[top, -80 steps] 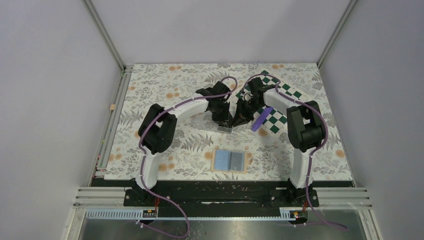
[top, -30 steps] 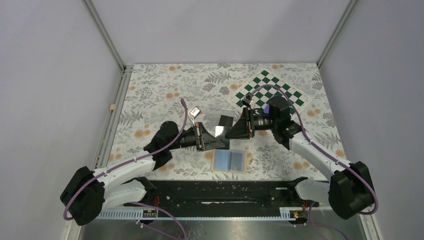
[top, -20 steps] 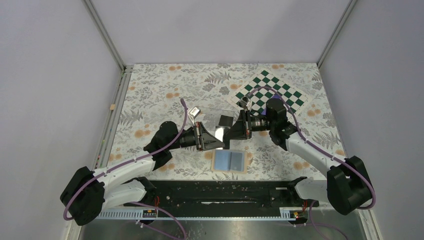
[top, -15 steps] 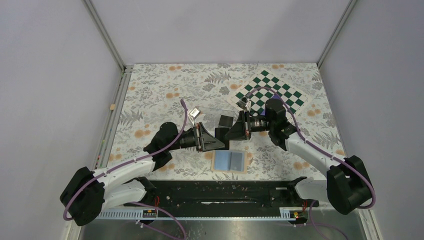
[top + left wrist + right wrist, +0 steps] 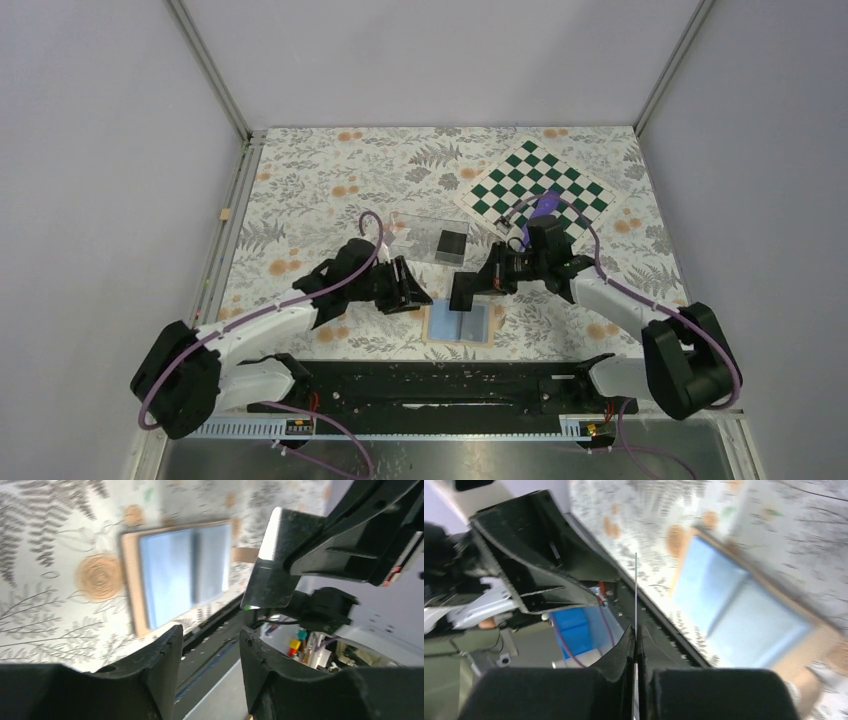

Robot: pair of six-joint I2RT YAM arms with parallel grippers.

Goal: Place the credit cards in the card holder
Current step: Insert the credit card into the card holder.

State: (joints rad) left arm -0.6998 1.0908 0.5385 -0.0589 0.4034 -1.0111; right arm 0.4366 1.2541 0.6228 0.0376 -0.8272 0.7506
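Note:
The card holder (image 5: 459,322) lies open near the front edge, a tan rim around two blue-grey panels; it also shows in the left wrist view (image 5: 175,575) and the right wrist view (image 5: 744,615). My right gripper (image 5: 480,284) is shut on a dark credit card (image 5: 463,290), held just above the holder's far edge. That card shows edge-on as a thin line (image 5: 635,590) between the closed right gripper (image 5: 635,636). My left gripper (image 5: 418,293) hangs left of the card, open and holding nothing (image 5: 209,632). A long purple object (image 5: 545,207) lies on the checkerboard.
A clear plastic box (image 5: 425,232) with a black block (image 5: 452,245) in it stands behind the grippers. A green and white checkerboard mat (image 5: 530,185) lies at the back right. The black base rail (image 5: 430,385) runs along the front edge.
The card went from my left gripper to my right one. The left jaws opened and drew back to the left. The right arm carried the card down and forward, towards the holder.

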